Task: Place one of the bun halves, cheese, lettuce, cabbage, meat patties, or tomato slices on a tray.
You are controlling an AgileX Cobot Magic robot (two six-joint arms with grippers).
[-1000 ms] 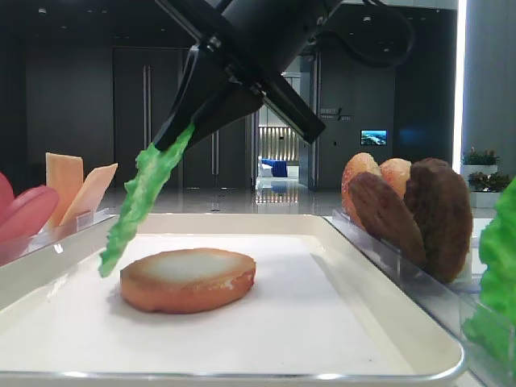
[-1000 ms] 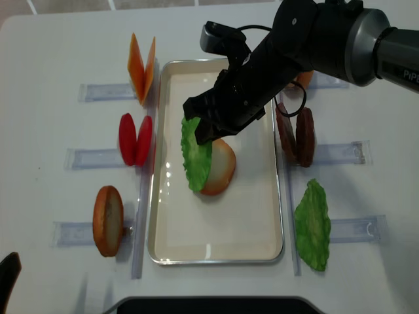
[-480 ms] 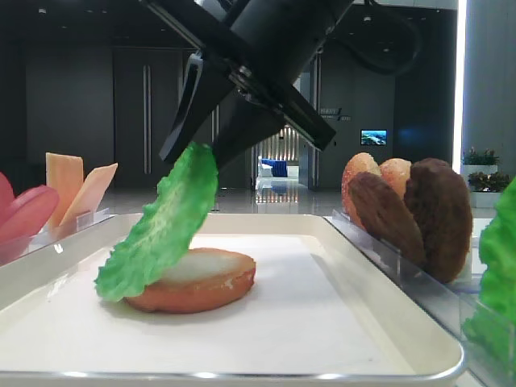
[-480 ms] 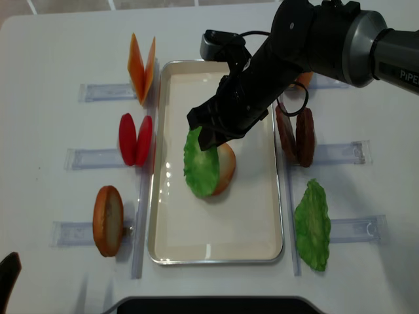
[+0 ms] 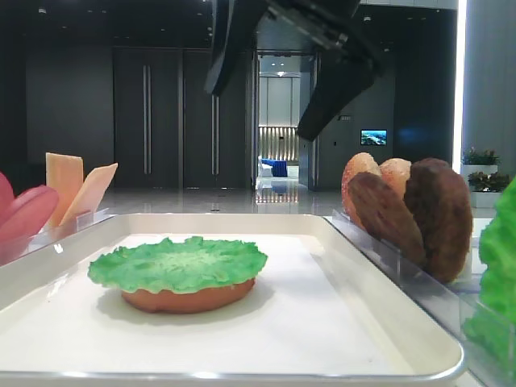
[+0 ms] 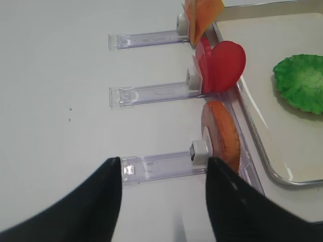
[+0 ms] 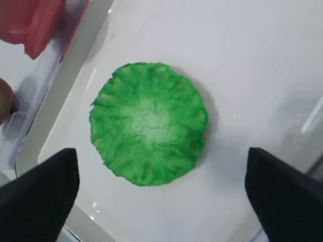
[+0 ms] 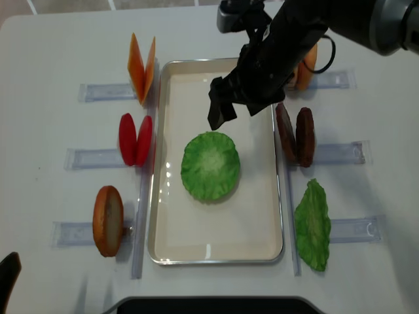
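Exterior high: lettuce [image 5: 179, 263] lies on the bun half [image 5: 189, 297] mid-tray [image 5: 339, 242]; right gripper [image 8: 237, 106] above it, fingers spread, holding nothing; left gripper's [image 6: 161, 201] fingers apart

Lettuce [image 8: 210, 165] lies on bun half [image 5: 189, 297] in tray [image 8: 216, 245]

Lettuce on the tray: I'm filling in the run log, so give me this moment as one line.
lettuce: flat on bun in tray | right gripper: open, above, empty | left gripper: open, off tray

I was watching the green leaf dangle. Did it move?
Yes. The lettuce dropped from the right gripper and now lies flat on the bun half in the tray.
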